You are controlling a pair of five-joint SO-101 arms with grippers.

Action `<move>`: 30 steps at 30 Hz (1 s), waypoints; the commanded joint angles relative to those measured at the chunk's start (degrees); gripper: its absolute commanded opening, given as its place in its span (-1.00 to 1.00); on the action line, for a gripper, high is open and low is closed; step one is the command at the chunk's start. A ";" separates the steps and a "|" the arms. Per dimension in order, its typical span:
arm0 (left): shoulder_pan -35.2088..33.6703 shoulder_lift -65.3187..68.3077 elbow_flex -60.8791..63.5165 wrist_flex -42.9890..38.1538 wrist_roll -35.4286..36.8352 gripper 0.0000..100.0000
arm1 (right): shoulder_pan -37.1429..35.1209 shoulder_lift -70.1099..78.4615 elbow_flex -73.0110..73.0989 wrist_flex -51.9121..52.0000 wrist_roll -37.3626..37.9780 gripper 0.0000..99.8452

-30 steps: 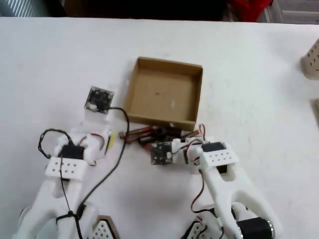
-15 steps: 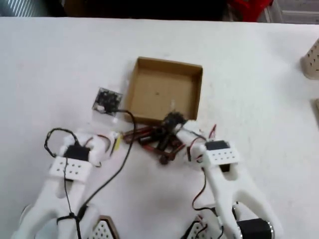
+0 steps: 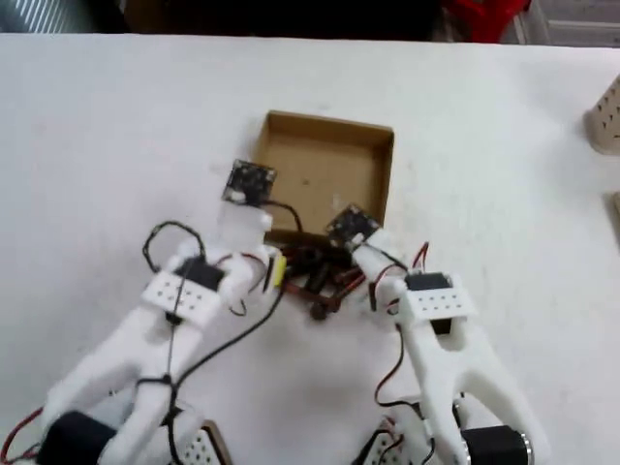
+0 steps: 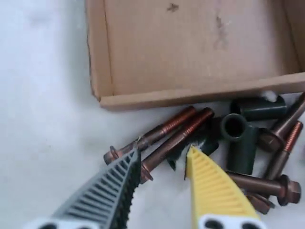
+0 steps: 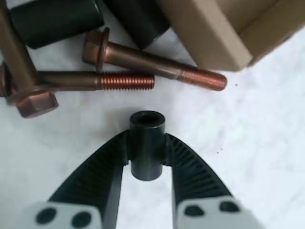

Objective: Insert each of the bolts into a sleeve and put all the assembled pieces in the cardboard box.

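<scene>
Several copper bolts (image 3: pixel 320 308) and dark sleeves lie in a pile against the near wall of the cardboard box (image 3: pixel 324 124). My right gripper (image 5: pixel 147 151) is shut on one dark sleeve (image 5: pixel 147 125), held upright with its bore showing, just above the table beside two bolts (image 5: pixel 152 62) and the box's corner (image 5: pixel 224 33). My left gripper (image 4: pixel 163 152) is open, its grey and yellow fingers (image 4: pixel 205 176) straddling two parallel bolts (image 4: pixel 178 136) at the pile's left side. More sleeves (image 4: pixel 240 143) and bolts (image 4: pixel 267 183) lie beyond, and the box's floor (image 4: pixel 190 47) is bare.
White table (image 3: pixel 116 126) lies open to the left, right and far side of the box. Both arms' bases and cables (image 3: pixel 223 344) crowd the near edge. A pale object (image 3: pixel 605 121) stands at the far right edge.
The left arm has swung right, from well left of the pile to over its left side. The right arm's wrist has shifted from the pile's near side towards the box.
</scene>
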 commanded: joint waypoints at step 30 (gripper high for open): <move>-13.05 18.95 -16.26 8.53 -8.97 -0.63 | -0.84 -1.01 -2.29 -0.66 1.14 -0.96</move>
